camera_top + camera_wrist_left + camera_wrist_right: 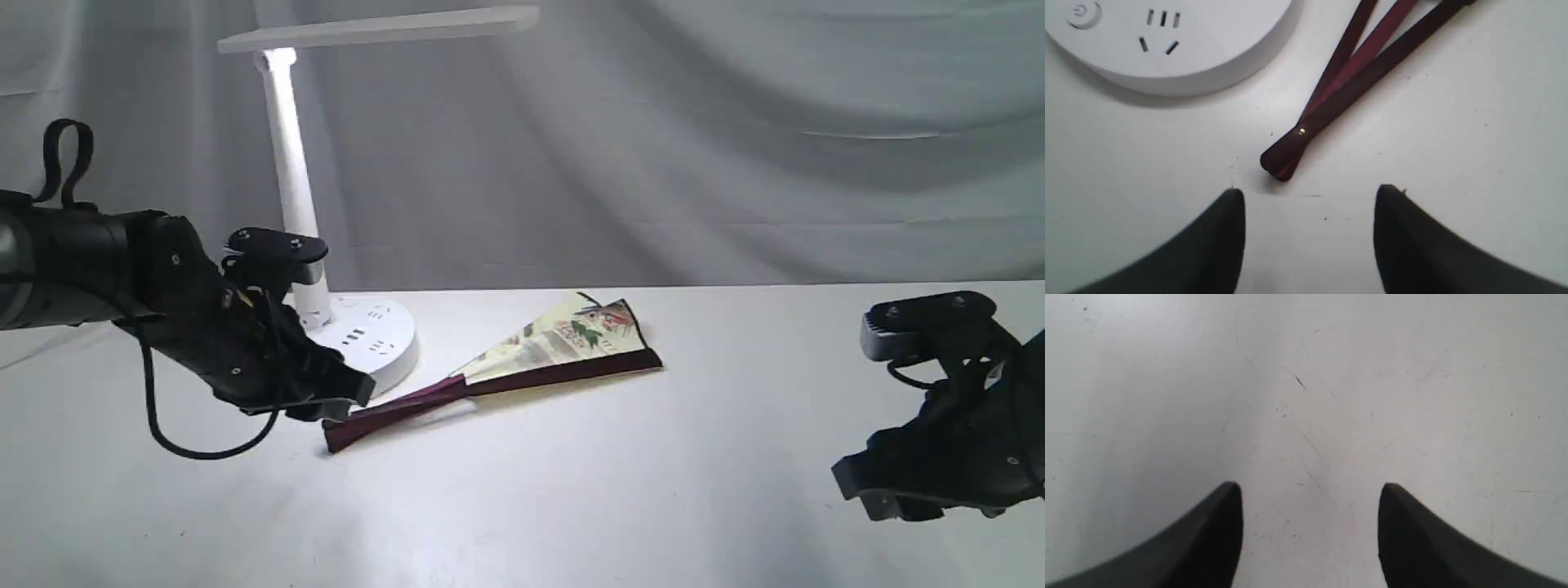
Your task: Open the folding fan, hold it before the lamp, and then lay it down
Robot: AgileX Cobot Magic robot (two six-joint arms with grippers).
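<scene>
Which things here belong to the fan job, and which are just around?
Job: folding fan, partly open, lying flat; lamp; left gripper, open by the fan's pivot end; right gripper, open, apart from the fan.
Just there: table; grey backdrop cloth.

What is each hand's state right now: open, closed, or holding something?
Left hand: open, holding nothing, just short of the folding fan's pivot end.
Right hand: open, holding nothing, over the table.
</scene>
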